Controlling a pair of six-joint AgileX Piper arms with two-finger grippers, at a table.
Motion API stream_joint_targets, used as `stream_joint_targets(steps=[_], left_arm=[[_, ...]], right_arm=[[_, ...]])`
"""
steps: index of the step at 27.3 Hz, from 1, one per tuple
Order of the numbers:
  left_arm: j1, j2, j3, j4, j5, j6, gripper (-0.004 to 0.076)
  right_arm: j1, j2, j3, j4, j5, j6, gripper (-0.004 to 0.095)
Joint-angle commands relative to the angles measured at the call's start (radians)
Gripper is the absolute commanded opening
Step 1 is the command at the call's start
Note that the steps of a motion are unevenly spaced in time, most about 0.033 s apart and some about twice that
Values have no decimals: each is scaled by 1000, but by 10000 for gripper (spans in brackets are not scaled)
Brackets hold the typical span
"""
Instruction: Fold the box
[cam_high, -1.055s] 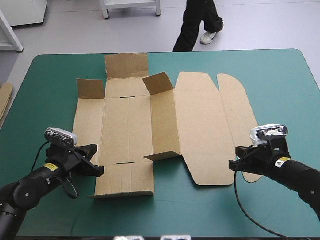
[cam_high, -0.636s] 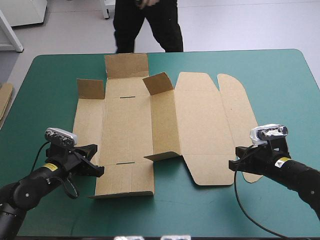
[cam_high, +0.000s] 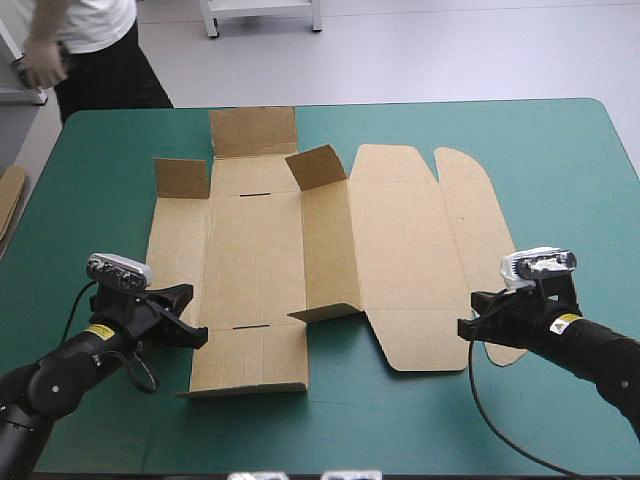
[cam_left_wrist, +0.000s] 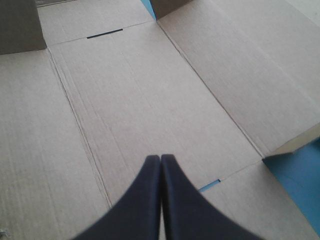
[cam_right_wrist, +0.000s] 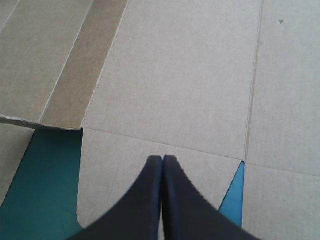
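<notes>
The brown box (cam_high: 330, 245) lies as a cut sheet on the teal-green cover, mostly flat, with a few small flaps tilted up near its far and middle parts. My left gripper (cam_high: 192, 333) sits at the sheet's near left edge, its fingers shut into one point over the board (cam_left_wrist: 130, 95); the left gripper (cam_left_wrist: 160, 159) holds nothing. My right gripper (cam_high: 468, 329) rests at the sheet's near right edge. In the right wrist view the right gripper (cam_right_wrist: 163, 160) is shut above a flat panel (cam_right_wrist: 185, 75), empty.
A person (cam_high: 85, 50) stands at the table's far left corner. More brown board (cam_high: 10, 200) shows at the table's left edge. Bare teal-green cover (cam_high: 560, 170) stretches right of the sheet and along the near edge.
The person beyond the far edge has walked to the table's far left corner. My left gripper shifted very slightly; the box and right arm are unchanged.
</notes>
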Motion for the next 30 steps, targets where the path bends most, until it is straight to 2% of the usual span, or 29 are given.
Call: stream_joint_targets(steps=[1, 3, 7, 11, 18, 24, 30], left_arm=[[-3, 53, -59, -29, -66, -95, -8], [-3, 133, -115, -29, 4, -118, -8], [1, 252, -217, -31, 64, -156, -8], [83, 380, -353, -55, 166, -172, -8], [332, 534, -493, -328, 446, 45, -8], [533, 675, -512, -491, 661, 183, -8], [603, 798, -512, -509, 749, 249, -8]], right_arm=[[0, 32, -47, 25, -68, -8, -13], [0, 81, -80, 25, -43, -8, -13], [0, 145, -133, 27, -29, -8, -13], [0, 207, -189, 27, -4, -8, -13], [0, 240, -200, 28, -2, -8, -13], [0, 245, -200, 29, 1, -8, -13], [0, 245, -200, 29, 7, -8, -13]])
